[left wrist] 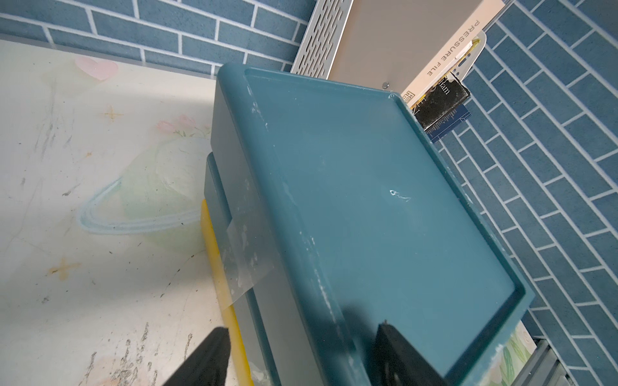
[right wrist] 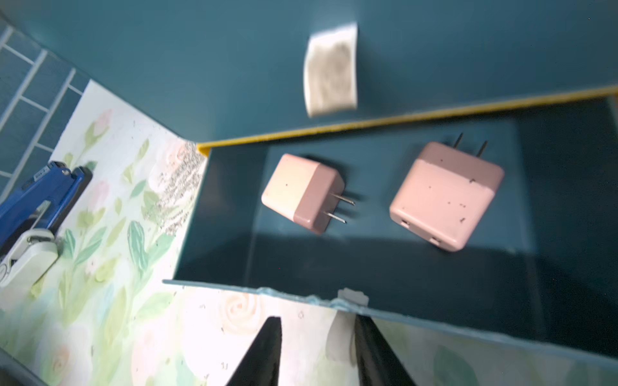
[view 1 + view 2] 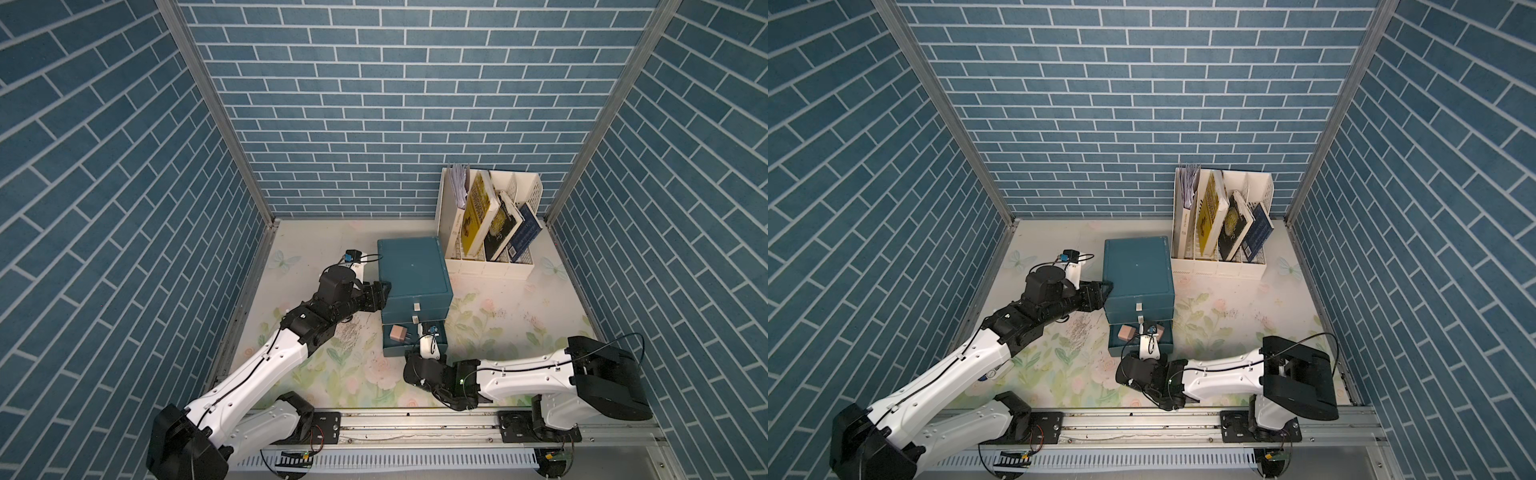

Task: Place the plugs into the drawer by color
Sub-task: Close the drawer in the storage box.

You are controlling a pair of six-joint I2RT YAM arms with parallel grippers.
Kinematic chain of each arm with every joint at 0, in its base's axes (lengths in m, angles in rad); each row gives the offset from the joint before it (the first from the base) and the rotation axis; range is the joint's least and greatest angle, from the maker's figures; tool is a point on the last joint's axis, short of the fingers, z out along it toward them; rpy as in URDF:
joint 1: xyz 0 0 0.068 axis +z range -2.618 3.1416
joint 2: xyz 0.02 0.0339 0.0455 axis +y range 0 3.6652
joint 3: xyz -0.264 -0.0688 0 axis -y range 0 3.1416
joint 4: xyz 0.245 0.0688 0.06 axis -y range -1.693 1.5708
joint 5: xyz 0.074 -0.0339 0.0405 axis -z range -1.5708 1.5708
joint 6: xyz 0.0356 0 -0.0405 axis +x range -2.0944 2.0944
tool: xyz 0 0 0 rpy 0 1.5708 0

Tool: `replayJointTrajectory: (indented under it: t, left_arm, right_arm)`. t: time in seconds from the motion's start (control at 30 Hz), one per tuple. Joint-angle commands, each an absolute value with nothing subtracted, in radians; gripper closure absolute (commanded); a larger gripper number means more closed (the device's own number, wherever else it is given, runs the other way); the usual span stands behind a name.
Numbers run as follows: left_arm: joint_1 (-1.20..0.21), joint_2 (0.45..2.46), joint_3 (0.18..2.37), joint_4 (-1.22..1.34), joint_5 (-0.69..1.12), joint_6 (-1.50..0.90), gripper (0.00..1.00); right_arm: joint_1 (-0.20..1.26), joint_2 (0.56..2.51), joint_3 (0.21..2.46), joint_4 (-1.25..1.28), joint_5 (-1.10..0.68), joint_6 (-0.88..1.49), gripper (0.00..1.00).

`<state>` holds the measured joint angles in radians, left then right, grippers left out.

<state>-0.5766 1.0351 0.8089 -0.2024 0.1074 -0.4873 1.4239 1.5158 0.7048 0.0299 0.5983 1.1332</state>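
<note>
Right wrist view shows a pink plug (image 2: 302, 194) and second pink plug (image 2: 446, 195) lying in the pulled-out bottom drawer (image 2: 371, 160), mid-frame. Right tool (image 2: 317, 319), jaws apart and empty, faces its tab (image 2: 352, 296). Closing looks next, so push squarely while left tool (image 1: 302, 327), jaws spread astride the chest (image 1: 368, 183), steadies it.

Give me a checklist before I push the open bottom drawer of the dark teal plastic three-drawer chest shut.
1. Two dusty pink boxy plugs lie inside the bottom drawer: ok.
2. Plugs below the drawer's rim: cannot tell.
3. Right gripper empty, jaws apart, facing the drawer front: ok.
4. Left gripper straddles the dark teal chest's top edge as a brace: ok.
5. Upper two drawers shut: ok.
6. Green and white plugs stowed: cannot tell, none visible.
</note>
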Motion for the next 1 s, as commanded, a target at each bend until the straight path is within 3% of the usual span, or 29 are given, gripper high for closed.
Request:
replayJointTrajectory:
  t: [0.0, 0.63, 0.97]
  left_arm:
    - [-0.579, 1.033, 0.775, -0.269, 0.075, -0.482, 0.27]
    - [-0.578, 1.075, 0.832, -0.336, 0.034, -0.434, 0.28]
    - [-0.579, 1.107, 0.933, -0.340, 0.060, -0.447, 0.26]
  right_arm:
    - [1.399, 1.531, 0.703, 0.110, 0.667, 1.067, 0.60]
    - [1.338, 1.581, 0.680, 0.313, 0.602, 0.922, 0.49]
    - [1.346, 1.541, 0.632, 0.349, 0.570, 0.913, 0.24]
